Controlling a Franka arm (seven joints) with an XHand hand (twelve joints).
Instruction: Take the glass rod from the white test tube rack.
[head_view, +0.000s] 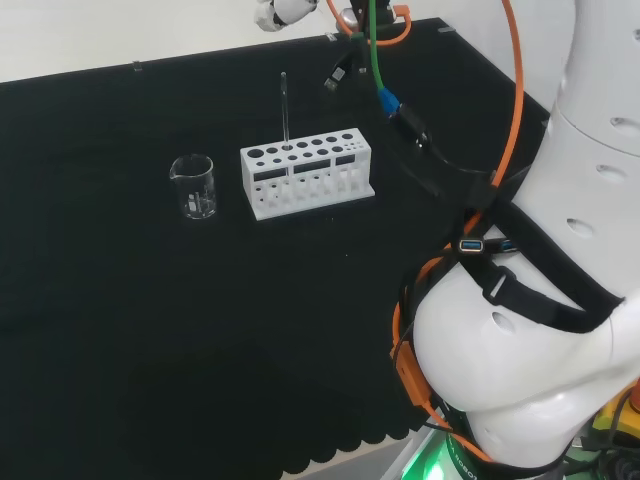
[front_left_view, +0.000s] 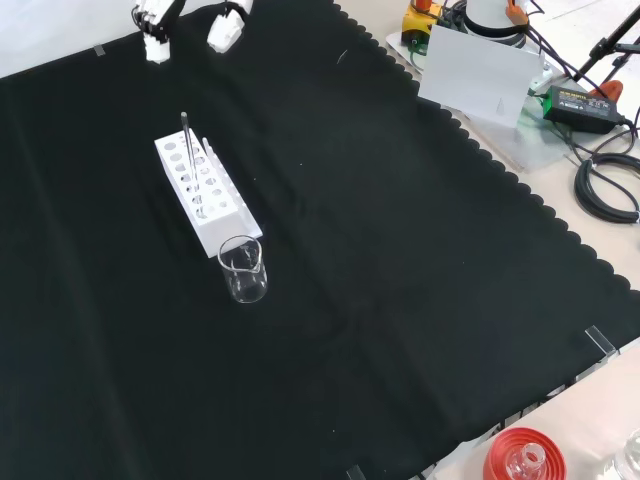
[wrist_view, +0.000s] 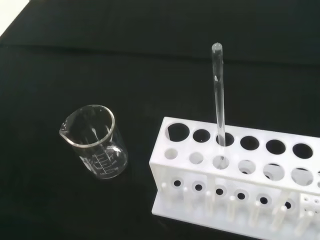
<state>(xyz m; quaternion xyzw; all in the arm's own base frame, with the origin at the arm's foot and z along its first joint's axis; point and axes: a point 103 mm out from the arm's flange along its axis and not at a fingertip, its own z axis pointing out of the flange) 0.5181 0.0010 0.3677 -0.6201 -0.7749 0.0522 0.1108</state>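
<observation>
A thin glass rod (head_view: 285, 110) stands upright in a hole of the white test tube rack (head_view: 305, 178) near the middle of the cloth. The front view has the rod (front_left_view: 186, 150) near the middle of the rack (front_left_view: 208, 200). Close up in the wrist view, the rod (wrist_view: 218, 95) sits in the third hole of the rack's (wrist_view: 235, 185) back row. My hand (front_left_view: 152, 30) hangs above and beyond the rack at the front view's top, fingers apart and holding nothing. A part of the hand (head_view: 272, 12) shows at the head view's top.
An empty glass beaker (head_view: 193, 187) stands just left of the rack in the head view, nearer the camera in the front view (front_left_view: 243, 269). A red ribbed stand (front_left_view: 520, 458) sits off the cloth at the front view's bottom right. Cables and a white box (front_left_view: 480, 70) lie top right.
</observation>
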